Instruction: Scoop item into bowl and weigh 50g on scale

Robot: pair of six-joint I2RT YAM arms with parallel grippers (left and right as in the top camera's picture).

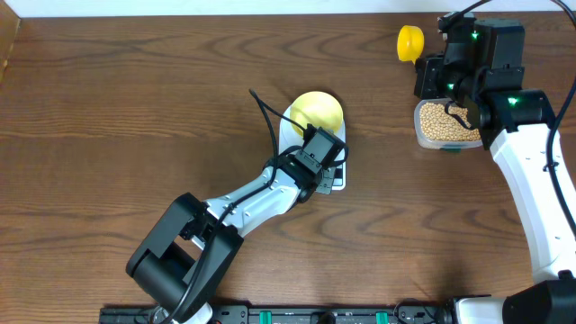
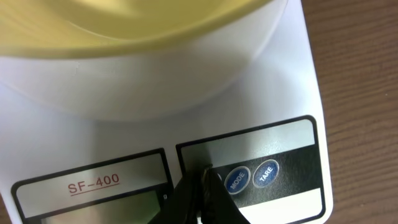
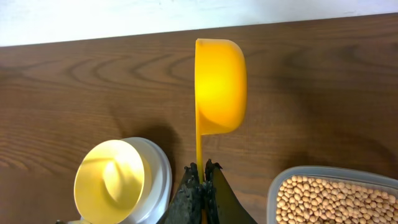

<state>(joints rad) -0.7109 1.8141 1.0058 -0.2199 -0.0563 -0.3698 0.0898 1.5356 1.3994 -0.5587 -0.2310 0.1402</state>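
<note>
1. Closed tight, the left gripper (image 2: 204, 173) is held at the scale's (image 2: 292, 81) front buttons, probably to zero it.
2. Empty, the bowl (image 2: 155, 74) is seated on the scale.
3. Pinched at its handle by the right gripper (image 3: 202, 174), the scoop (image 3: 221, 87) is held near the beans (image 3: 336, 199), kept in a tub (image 3: 273, 186) at 3 o'clock from the bowl.
4. Wood-grain table (image 1: 135, 108) is bounded by a pale wall at 12 o'clock.

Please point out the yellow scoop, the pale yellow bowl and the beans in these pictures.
yellow scoop (image 3: 221, 87): right wrist view, outer side of its cup.
bowl (image 3: 112, 180): right wrist view, bare inner wall.
beans (image 3: 336, 199): right wrist view, middle of the visible heap.
</note>
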